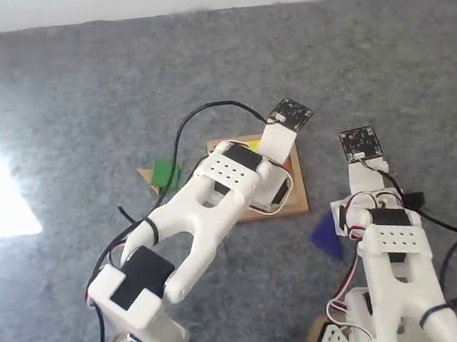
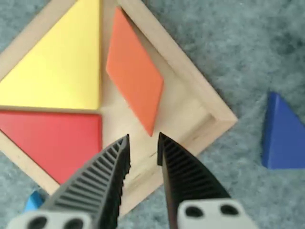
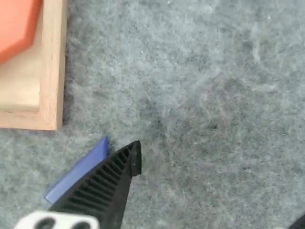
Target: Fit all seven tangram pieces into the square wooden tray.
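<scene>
Square wooden tray [image 1: 299, 181] sits at the middle of the high view on the grey desk [image 1: 57, 91], with open desk all round it. To its left, near the upper left corner but apart from the rim, lies a green piece [image 1: 163, 172] with a small tan triangle [image 1: 142, 176] at its left edge. The left arm [image 1: 193, 224] reaches in from the lower left and covers most of the tray.

In the left wrist view, a yellow triangle [image 2: 62, 67] fills the upper left of the tray and a red triangle [image 2: 52, 138] lies below it, edge to edge. Right of them an orange parallelogram [image 2: 136, 76] lies close along the inner wall. Bare wood shows between these pieces and the tray's right corner. The left gripper [image 2: 143, 143] hangs over that bare patch, just below the parallelogram's lower tip, its jaws a narrow slit apart and empty. A light-blue piece [image 2: 33, 200] peeks in outside the rim at lower left.

Right of the tray's lower corner, clear of the rim, a blue triangle [image 1: 327, 234] lies on the desk. The right gripper [image 3: 217, 186] is spread wide and holds nothing. One finger [image 3: 119, 176] overlaps the blue triangle's edge; whether it touches is unclear.
</scene>
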`<state>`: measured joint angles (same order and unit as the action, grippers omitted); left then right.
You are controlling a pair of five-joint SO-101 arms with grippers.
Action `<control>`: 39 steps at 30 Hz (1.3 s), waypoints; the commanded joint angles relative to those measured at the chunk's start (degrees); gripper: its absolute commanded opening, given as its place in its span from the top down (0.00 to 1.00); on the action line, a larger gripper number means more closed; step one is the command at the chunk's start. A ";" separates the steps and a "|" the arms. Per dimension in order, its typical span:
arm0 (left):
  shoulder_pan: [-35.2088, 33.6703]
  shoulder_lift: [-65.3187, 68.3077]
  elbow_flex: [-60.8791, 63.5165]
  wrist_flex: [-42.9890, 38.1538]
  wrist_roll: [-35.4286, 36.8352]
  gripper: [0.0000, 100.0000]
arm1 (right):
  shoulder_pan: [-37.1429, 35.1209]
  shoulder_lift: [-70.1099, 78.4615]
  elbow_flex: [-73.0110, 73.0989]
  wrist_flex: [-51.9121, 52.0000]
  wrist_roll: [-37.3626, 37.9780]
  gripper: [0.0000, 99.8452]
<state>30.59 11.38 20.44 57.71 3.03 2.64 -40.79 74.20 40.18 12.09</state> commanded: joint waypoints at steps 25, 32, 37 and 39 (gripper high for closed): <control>-1.23 13.01 -19.91 0.26 -0.97 0.91 | -0.66 -1.10 -0.35 -1.01 0.62 0.48; -3.78 1.05 -13.41 0.35 -0.53 0.90 | -0.66 -1.10 -0.35 -1.01 0.62 0.48; -4.66 -9.41 -6.46 0.88 0.09 0.90 | -0.66 -1.10 -0.35 -1.01 0.62 0.48; -9.23 -13.27 -4.00 3.25 0.88 0.90 | -0.66 -1.10 -0.35 -0.84 0.62 0.48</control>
<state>26.99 8.13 13.49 57.54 2.33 2.37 -40.79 74.20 40.18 12.09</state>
